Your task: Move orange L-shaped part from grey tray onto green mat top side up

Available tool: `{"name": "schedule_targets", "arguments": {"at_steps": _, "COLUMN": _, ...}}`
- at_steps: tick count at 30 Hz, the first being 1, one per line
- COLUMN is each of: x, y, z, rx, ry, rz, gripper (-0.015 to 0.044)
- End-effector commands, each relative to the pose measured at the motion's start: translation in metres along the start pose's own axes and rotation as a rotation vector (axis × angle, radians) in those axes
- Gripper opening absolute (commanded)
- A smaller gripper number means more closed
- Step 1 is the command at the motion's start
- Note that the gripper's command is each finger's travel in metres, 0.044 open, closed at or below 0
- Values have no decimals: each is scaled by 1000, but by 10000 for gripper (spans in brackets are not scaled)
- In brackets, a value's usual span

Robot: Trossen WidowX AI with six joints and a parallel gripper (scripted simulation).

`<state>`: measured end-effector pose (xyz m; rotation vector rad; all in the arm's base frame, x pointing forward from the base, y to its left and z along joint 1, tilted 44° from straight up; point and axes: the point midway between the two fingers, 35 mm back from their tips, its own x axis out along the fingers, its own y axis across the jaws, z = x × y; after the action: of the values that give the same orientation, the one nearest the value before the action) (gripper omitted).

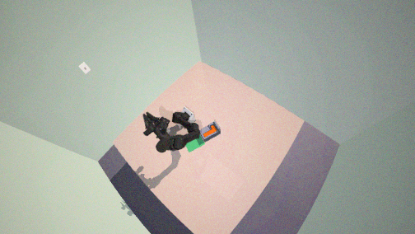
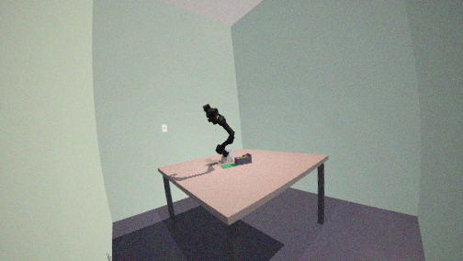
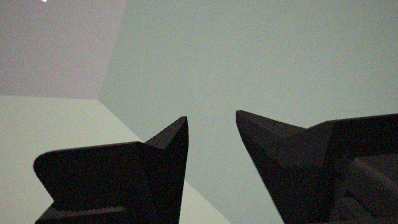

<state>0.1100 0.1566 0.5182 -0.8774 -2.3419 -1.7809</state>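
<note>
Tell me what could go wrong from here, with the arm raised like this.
1. The hand is high above the table and points at the walls, so the wrist view shows no tray; the descent would probably need the other views.
2. The orange part lies flush in the tray. Pressing the wrong end may not tip it up.
3. The arm hangs over part of the green mat, so its edges are hard to judge from the top.
</note>
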Motion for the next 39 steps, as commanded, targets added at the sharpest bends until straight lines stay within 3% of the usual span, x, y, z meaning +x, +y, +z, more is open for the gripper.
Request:
{"name": "schedule_targets", "arguments": {"at_steps": 1, "x": 46, "y": -20, "z": -31, "rx": -38, "ry": 162, "rz": -106, "gripper": 180}}
{"name": "schedule_targets", "arguments": {"at_steps": 10, "x": 110, "y": -76, "z": -128, "rx": -100, "ry": 600, "rz": -306, "gripper": 180}}
{"name": "schedule_targets", "arguments": {"at_steps": 15, "x": 113, "y": -112, "z": -194, "rx": -168, "ry": 838, "rz": -408, "gripper": 180}}
{"name": "schedule_targets", "arguments": {"at_steps": 19, "x": 96, "y": -135, "z": -245, "rx": -192, "ry": 1049, "rz": -480, "gripper": 180}}
{"name": "schedule_targets", "arguments": {"at_steps": 24, "x": 49, "y": -160, "z": -302, "rx": -288, "ry": 1334, "rz": -524, "gripper": 180}}
{"name": "schedule_targets", "arguments": {"at_steps": 29, "x": 11, "y": -170, "z": -327, "rx": -375, "ry": 1506, "rz": -508, "gripper": 180}}
{"name": "schedule_targets", "arguments": {"at_steps": 33, "x": -53, "y": -179, "z": -352, "rx": -443, "ry": 1738, "rz": -502, "gripper": 180}}
{"name": "schedule_targets", "arguments": {"at_steps": 39, "x": -164, "y": -185, "z": -351, "rx": -620, "ry": 2088, "rz": -405, "gripper": 180}}
